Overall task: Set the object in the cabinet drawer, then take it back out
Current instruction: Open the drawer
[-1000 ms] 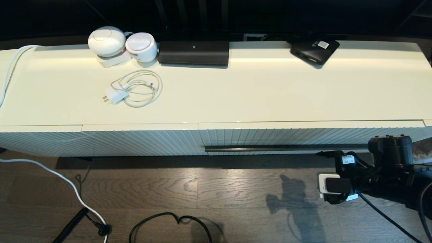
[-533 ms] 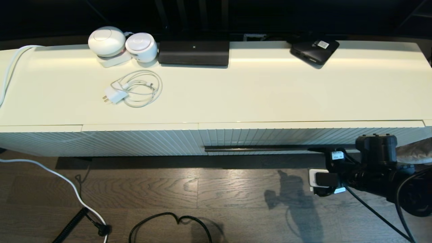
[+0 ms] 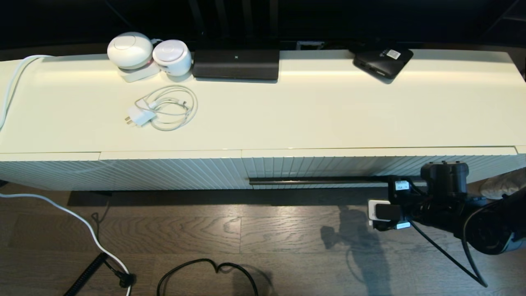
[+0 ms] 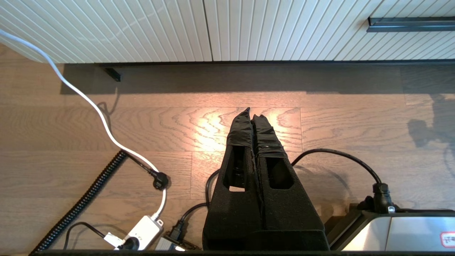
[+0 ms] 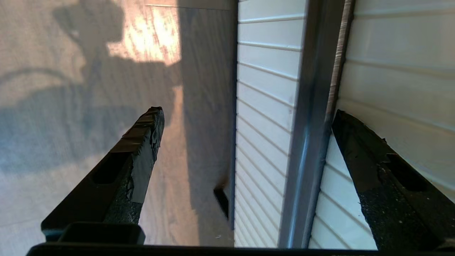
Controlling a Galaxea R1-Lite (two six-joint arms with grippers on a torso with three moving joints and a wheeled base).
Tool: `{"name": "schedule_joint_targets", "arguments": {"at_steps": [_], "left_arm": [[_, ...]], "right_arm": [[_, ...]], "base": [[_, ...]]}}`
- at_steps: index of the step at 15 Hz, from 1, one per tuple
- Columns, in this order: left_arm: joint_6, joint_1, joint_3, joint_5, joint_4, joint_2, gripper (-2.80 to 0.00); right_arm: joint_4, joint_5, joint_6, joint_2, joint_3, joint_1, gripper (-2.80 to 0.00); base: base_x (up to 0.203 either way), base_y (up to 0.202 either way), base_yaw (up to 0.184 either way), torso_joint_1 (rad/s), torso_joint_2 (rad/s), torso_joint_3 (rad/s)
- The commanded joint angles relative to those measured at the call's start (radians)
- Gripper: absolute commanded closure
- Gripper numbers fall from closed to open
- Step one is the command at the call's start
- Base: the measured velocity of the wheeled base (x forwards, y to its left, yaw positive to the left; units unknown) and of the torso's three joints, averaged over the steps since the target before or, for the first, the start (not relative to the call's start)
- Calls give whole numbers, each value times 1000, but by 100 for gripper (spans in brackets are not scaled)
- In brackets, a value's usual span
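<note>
The cabinet drawer (image 3: 349, 166) is closed, its ribbed cream front flush with the panel beside it. Its long dark handle bar (image 3: 316, 181) runs along the lower edge. My right gripper (image 3: 390, 183) is at the bar's right end. In the right wrist view it (image 5: 247, 112) is open and the handle bar (image 5: 312, 106) passes between its two fingers, close to one of them. My left gripper (image 4: 253, 115) is shut on nothing and hangs over the wooden floor, in front of the panel left of the drawer (image 4: 284, 28). The umbrella is out of view.
On the cabinet top (image 3: 308, 115) lie two white round devices (image 3: 148, 53), a white charger with coiled cable (image 3: 164, 109), a black flat unit (image 3: 236, 63) and a black box with a white label (image 3: 382, 61). Cables (image 3: 205, 267) trail on the floor.
My right arm has moved left and in toward the cabinet, bringing its gripper up to the right end of the handle bar. The drawer stays closed.
</note>
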Motion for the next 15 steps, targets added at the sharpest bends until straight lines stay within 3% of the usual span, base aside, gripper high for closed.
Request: {"name": "schedule_joint_targets", "arguments": {"at_steps": [1, 15], "left_arm": [[0, 1, -1, 0, 0, 0, 0], [0, 0, -1, 0, 0, 0, 0]], "right_arm": [[-11, 3, -8, 16, -8, 1, -280], [-11, 1, -16, 3, 78, 2, -280]], "base": [[0, 0, 0, 0, 0, 0], [0, 0, 0, 0, 0, 0]]}}
